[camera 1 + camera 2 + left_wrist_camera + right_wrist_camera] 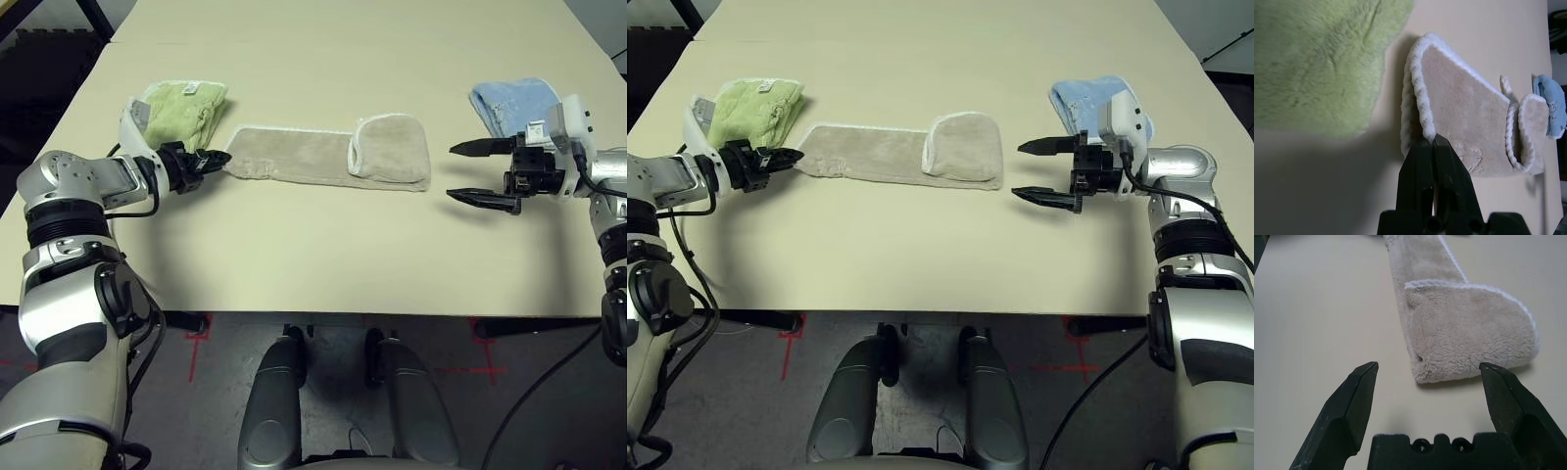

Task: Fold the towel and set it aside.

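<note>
One small logo on the towel (1471, 128) stays unreadable.

The towel (313, 155) is a beige terry cloth with white stitched edging, lying flat on the table as a long narrow band running left to right. Its right end is folded back over itself into a short rounded flap.

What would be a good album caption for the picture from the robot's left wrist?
Left gripper, fingers shut, at the white-edged end of the beige towel, beside a green cloth.
</note>
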Available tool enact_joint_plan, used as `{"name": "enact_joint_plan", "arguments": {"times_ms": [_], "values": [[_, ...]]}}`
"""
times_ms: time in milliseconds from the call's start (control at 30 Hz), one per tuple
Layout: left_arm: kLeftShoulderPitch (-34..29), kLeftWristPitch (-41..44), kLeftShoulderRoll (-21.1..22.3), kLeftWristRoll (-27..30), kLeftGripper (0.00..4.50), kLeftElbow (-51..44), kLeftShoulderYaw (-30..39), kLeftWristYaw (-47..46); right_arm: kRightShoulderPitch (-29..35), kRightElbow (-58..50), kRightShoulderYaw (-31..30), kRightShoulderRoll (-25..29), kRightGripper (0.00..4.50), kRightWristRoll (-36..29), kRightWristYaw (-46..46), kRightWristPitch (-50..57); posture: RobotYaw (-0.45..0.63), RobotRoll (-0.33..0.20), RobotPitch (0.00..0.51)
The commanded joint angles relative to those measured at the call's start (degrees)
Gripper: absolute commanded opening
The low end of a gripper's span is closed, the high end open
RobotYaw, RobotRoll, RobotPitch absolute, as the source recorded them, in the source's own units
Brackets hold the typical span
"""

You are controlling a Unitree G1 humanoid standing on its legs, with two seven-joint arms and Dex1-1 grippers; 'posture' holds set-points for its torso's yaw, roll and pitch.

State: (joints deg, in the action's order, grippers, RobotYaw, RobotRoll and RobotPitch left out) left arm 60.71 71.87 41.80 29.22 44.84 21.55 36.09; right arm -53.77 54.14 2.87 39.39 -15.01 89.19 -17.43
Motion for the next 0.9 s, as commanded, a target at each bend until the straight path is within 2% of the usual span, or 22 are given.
{"name": "enact_joint_plan", "arguments": {"times_ms": [33, 200, 433, 633, 900], "values": [[-1.73, 1.64, 3.81, -0.45, 0.03, -2.54, -3.28, 3.73, -0.65, 0.64, 0.51, -0.07, 4.5, 0.49, -0.05, -0.31, 0.04, 0.0, 0.281], [-2.27, 2.99, 4.83, 0.58, 0.03, -4.02, -3.98, 5.49, -1.49, 1.83, 0.43, -0.47, 4.5, 0.95, -0.44, -0.74, 0.05, 0.0, 0.281], [-0.11, 5.48, 1.72, 3.52, 0.03, -10.19, -3.16, 6.46, -2.76, 3.14, 0.41, -0.91, 4.5, 1.57, -0.53, -1.27, 0.05, 0.0, 0.277], [6.76, 9.2, -4.55, 7.67, 0.03, -16.53, -0.02, 3.54, -3.01, 3.65, 0.65, -0.47, 4.5, 1.85, -0.67, -1.52, 0.05, 0.0, 0.273], [13.12, 13.54, -13.16, 12.1, 0.03, -21.15, -1.13, 2.89, -3.26, 4.26, 0.87, 0.0, 4.5, 2.27, -1.4, -1.5, 0.04, 0.0, 0.27]]}}
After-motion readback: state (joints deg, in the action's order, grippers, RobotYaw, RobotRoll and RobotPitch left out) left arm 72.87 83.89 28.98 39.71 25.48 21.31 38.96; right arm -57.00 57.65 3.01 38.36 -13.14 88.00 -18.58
